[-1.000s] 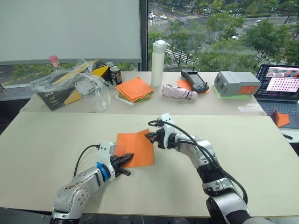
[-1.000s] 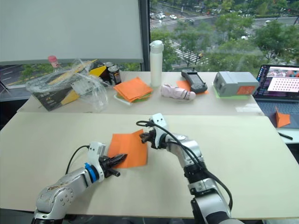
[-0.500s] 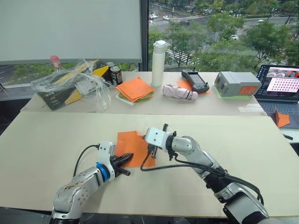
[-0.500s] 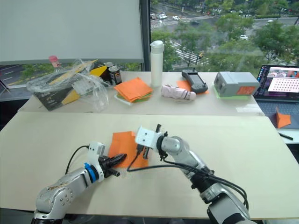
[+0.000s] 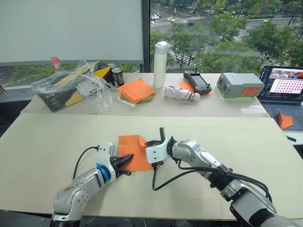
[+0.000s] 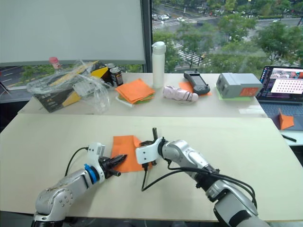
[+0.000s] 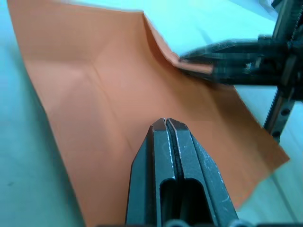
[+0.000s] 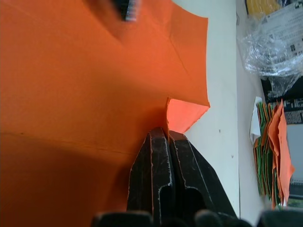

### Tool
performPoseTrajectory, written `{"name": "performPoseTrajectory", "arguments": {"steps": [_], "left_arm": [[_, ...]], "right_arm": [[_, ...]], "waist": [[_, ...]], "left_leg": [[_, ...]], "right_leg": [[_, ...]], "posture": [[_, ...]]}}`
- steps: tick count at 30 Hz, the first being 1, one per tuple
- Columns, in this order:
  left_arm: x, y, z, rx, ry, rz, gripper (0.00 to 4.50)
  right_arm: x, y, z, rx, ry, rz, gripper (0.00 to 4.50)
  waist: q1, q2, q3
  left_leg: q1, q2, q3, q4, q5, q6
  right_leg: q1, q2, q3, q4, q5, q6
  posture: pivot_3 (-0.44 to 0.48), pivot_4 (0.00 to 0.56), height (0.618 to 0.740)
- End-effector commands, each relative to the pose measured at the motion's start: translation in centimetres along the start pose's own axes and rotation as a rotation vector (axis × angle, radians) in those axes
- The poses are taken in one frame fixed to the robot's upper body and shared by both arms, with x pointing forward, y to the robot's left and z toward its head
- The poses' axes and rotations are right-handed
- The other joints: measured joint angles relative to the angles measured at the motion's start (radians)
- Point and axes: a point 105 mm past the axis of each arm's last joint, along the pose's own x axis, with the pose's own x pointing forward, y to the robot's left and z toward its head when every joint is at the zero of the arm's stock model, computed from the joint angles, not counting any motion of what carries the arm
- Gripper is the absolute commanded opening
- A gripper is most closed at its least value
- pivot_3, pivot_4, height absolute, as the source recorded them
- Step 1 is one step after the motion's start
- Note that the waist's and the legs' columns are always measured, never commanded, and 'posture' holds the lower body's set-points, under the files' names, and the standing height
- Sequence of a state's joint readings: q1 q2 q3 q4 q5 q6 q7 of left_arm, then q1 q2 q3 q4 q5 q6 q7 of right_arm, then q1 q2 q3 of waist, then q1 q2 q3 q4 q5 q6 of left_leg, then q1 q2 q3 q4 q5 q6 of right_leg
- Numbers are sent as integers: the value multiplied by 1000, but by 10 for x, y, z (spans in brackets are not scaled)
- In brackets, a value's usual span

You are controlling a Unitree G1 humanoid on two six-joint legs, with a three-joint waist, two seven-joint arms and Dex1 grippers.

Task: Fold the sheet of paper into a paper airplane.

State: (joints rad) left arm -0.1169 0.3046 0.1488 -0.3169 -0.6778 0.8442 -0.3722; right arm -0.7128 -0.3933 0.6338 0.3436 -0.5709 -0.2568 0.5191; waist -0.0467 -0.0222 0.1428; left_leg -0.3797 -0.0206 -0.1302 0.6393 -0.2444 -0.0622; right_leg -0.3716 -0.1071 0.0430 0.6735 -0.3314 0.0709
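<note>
On the near desk [image 5: 57, 142], seen from the left eye, the sheet of paper [image 5: 129, 150] lies flat between the two arms. A second ago the right claw [image 5: 152, 142] was at the sheet's far right corner with the arm bent and raised; now the arm has stretched low over the desk and the claw has swung inward over the sheet. That corner is now turned over toward the middle, so the sheet looks narrower on the right. The left claw [image 5: 124, 161] has stayed at the near left edge, fingers pressed together, pinning the paper.

From the left wrist, the closed left fingers rest on the orange surface, and the right claw's fingers [image 7: 222, 59] lie closed on the raised, folded flap.

From the right wrist, the right claw is pressed together at the root of a small folded corner, with the stack of sheets [image 8: 272, 156] well apart on the far desk.

I judge that the first corner fold has begun; it needs pressing flat, and many folds remain.
</note>
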Motion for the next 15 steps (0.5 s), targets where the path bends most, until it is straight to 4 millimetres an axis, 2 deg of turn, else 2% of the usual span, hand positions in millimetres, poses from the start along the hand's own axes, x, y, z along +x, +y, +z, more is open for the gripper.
{"name": "performPoseTrajectory", "arguments": {"steps": [1, 5, 8, 15], "left_arm": [[1, -13, 39, 14, -113, -41, 0], [6, -18, 60, 5, -150, -58, 0], [12, -27, 66, 14, -147, -93, 0], [31, -25, 45, 67, -41, -104, 0]], "right_arm": [[3, 1, 4, -12, -18, 6, 37], [3, 2, 4, -8, -18, 7, 37], [4, 2, 3, 0, -17, 5, 37], [4, 1, 3, 1, -16, -2, 37]], "waist": [[-2, -1, 0], [-11, -1, 0], [-13, -1, 0], [-17, -1, 0]], "left_leg": [[0, 0, 0, 0, 0, 0], [0, 0, 0, 0, 1, -1], [0, 0, 0, 0, 2, -3], [0, 0, 0, 0, 2, -4]], "right_leg": [[0, 0, 0, 0, 0, 0], [0, 0, 0, 0, 0, 0], [1, 0, 0, -1, 0, 0], [1, 0, 0, -1, 0, 0]], "posture": [[0, 150, 740], [0, 150, 740], [0, 150, 740], [0, 150, 740]]}}
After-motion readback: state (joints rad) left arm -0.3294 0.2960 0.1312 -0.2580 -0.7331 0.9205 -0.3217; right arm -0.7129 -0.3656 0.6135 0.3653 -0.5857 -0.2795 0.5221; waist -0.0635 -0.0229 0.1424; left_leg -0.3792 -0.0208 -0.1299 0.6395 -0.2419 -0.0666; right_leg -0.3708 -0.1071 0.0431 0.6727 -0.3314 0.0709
